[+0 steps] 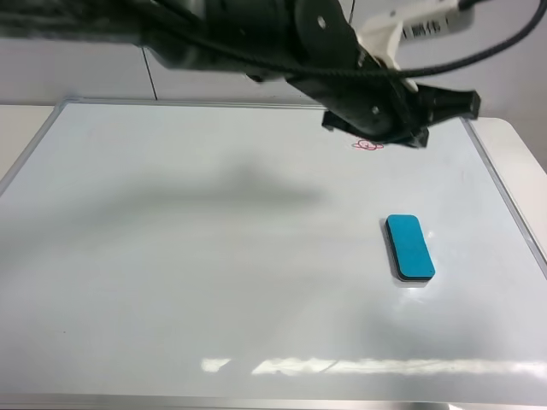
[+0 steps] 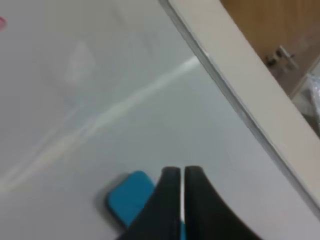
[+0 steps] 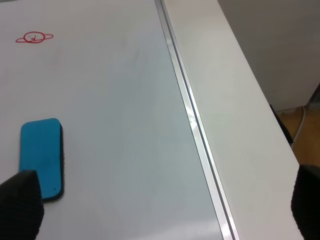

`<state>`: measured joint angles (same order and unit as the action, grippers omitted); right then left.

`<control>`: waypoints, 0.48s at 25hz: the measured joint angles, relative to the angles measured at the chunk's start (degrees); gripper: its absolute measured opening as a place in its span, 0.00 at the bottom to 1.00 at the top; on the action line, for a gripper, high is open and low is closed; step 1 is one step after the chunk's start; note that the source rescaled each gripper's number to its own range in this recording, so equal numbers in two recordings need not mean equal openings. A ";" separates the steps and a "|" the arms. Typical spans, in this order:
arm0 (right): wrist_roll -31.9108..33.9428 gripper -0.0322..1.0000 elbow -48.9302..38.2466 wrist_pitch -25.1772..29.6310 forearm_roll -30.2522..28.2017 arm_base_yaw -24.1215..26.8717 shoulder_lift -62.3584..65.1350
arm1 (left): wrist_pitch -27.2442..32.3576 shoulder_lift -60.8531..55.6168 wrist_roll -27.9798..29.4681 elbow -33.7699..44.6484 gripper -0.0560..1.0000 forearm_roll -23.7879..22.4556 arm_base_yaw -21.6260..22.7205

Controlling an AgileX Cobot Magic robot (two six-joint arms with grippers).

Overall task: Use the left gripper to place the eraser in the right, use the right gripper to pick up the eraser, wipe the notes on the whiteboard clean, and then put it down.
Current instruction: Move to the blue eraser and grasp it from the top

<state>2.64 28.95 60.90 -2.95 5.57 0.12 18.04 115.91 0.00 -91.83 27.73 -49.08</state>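
The teal-blue eraser [image 1: 409, 248] lies flat on the right part of the whiteboard [image 1: 214, 256], free of both grippers. The red notes [image 1: 368, 145] sit further back, partly under the left arm. My left gripper [image 1: 453, 104] reaches across from the upper left and hangs above the board's back right. In the left wrist view its fingers [image 2: 170, 200] are shut with nothing between them, above the eraser [image 2: 131, 197]. My right gripper [image 3: 162, 205] is wide open and empty, high above the table, away from the eraser [image 3: 41, 157] and the notes [image 3: 33, 37]. It is out of the exterior high view.
The board's silver frame [image 3: 192, 120] runs along its right side, with a white tabletop [image 3: 240, 100] beyond it. A wooden door [image 2: 280, 40] shows past the table in the left wrist view.
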 joint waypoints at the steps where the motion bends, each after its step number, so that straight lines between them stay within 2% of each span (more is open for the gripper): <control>1: 0.00 1.00 0.00 0.00 0.00 0.00 0.00 | 0.13 -2.80 -0.99 2.08 0.05 -2.30 1.50; 6: 0.00 1.00 0.00 0.00 0.00 0.00 0.00 | 1.49 -16.53 -5.88 17.65 0.05 -17.38 11.18; 9: 0.00 1.00 0.00 0.00 0.00 0.00 0.00 | 1.61 -26.68 -6.23 27.04 0.05 -21.22 17.74; 12: 0.00 1.00 0.00 0.00 0.00 0.00 0.00 | 1.61 -37.37 -6.23 35.93 0.07 -22.04 24.59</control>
<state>2.64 28.95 60.90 -2.95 5.57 0.12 19.65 78.54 -6.23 -55.89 5.69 -24.49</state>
